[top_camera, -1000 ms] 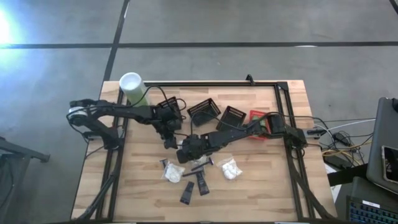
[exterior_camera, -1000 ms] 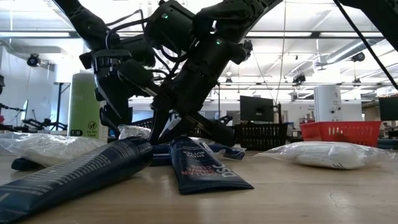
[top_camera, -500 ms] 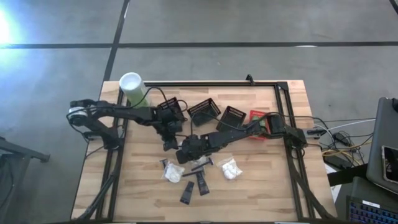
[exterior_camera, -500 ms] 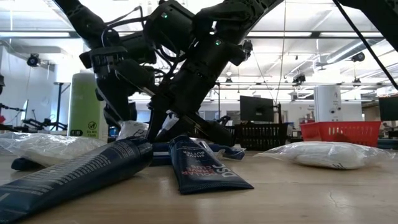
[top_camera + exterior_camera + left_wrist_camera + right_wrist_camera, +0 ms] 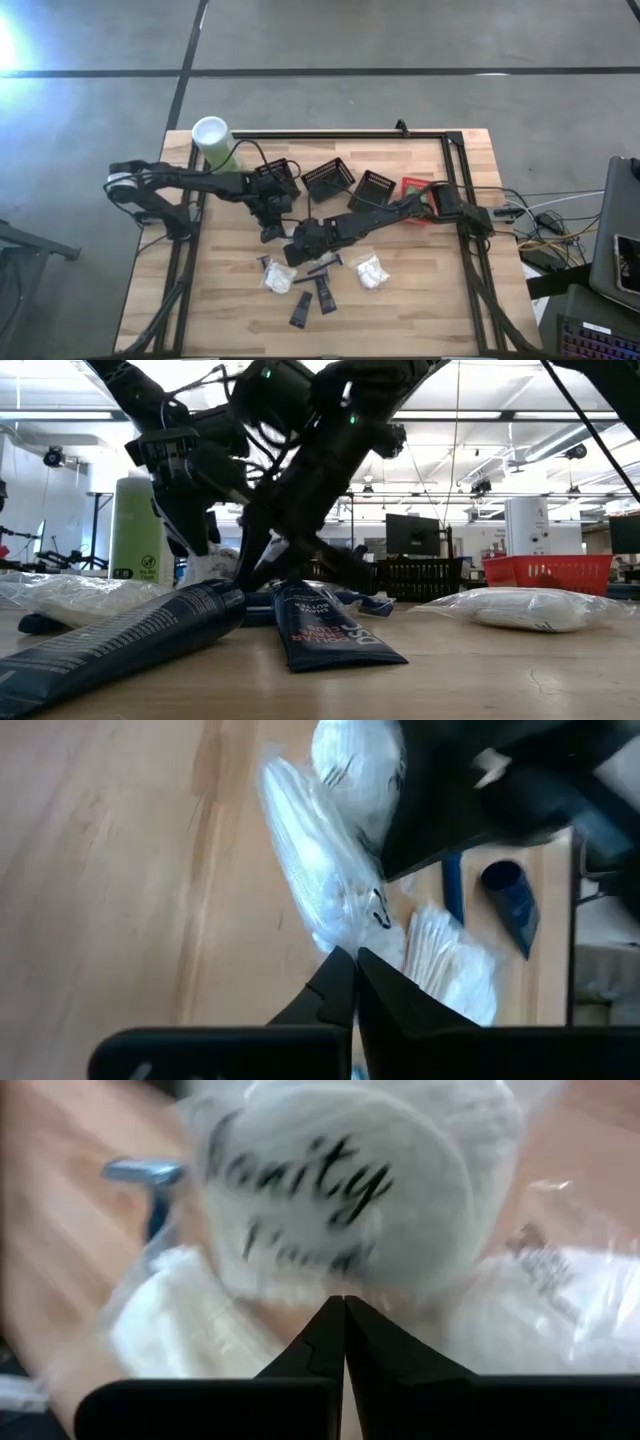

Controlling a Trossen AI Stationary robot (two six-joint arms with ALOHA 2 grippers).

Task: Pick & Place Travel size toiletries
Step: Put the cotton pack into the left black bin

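Note:
A clear crinkly packet of white round pads (image 5: 335, 830) stretches between my two grippers near the table's middle. My left gripper (image 5: 352, 960) is shut on one end of it, and my right gripper (image 5: 343, 1302) is shut on the other, where the printed pads (image 5: 340, 1190) fill its view. In the high view the left gripper (image 5: 272, 234) and right gripper (image 5: 296, 252) stand close together. Two more white packets (image 5: 277, 278) (image 5: 371, 270) and dark tubes (image 5: 325, 290) lie flat on the wood nearer the front edge. My left gripper pinches the packet's clear wrapper at one end (image 5: 345, 932) between its two fingers. The packet runs straight away from the fingertips toward the other gripper. Whether any of it rests on the table, I cannot tell. My right gripper pinches the wrapper just below the printed round pads (image 5: 340, 1280) between its two fingers. The pads stand right in front of the fingertips. The fingers themselves hide the exact spot.
A tall pale-green canister (image 5: 213, 140) stands at the back left. Black slotted baskets (image 5: 329, 178) (image 5: 372, 188) and a red one (image 5: 416, 192) sit along the back. In the low view dark tubes (image 5: 320, 625) (image 5: 120, 640) and a white packet (image 5: 530, 607) lie in front.
My left gripper has shut on the end of the packet and shifted slightly toward the table's left edge. My right gripper has stayed shut on the other end and kept nearly still.

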